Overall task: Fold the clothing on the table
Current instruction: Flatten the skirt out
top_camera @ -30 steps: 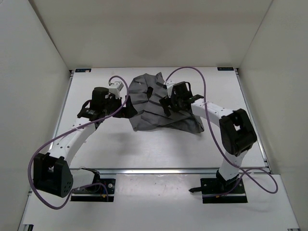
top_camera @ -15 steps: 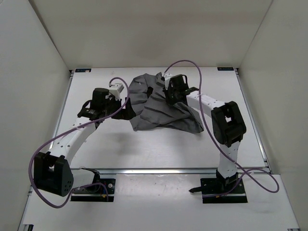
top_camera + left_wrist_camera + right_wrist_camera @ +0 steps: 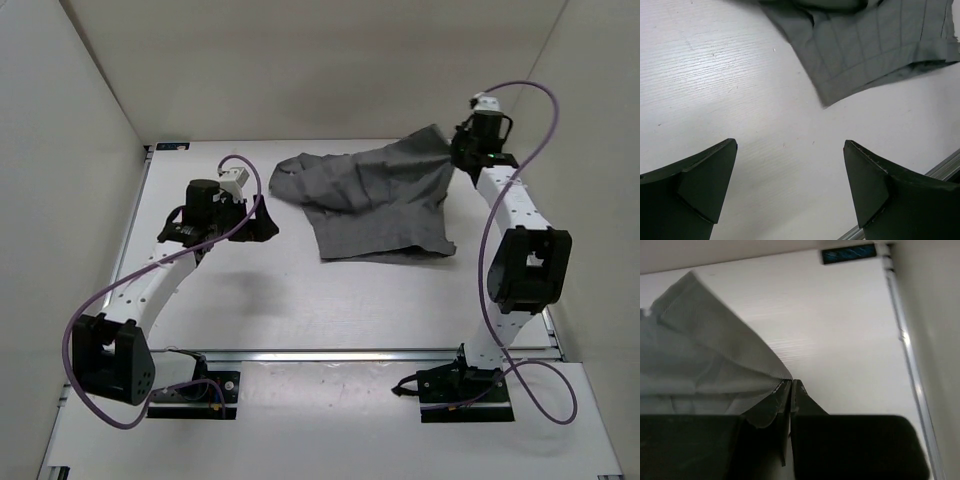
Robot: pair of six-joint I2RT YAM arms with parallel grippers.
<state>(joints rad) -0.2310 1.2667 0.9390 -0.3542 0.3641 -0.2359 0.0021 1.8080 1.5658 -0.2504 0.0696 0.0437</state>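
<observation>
Plainly, the right fingers were pinched shut on a thin edge of the grey garment, raised at two o'clock while the rest lay on the surface. That slight pinch could slip under the cloth's drag. The left fingers, spread wide, held nothing.

Near table lies open; clothing covers the far middle.
</observation>
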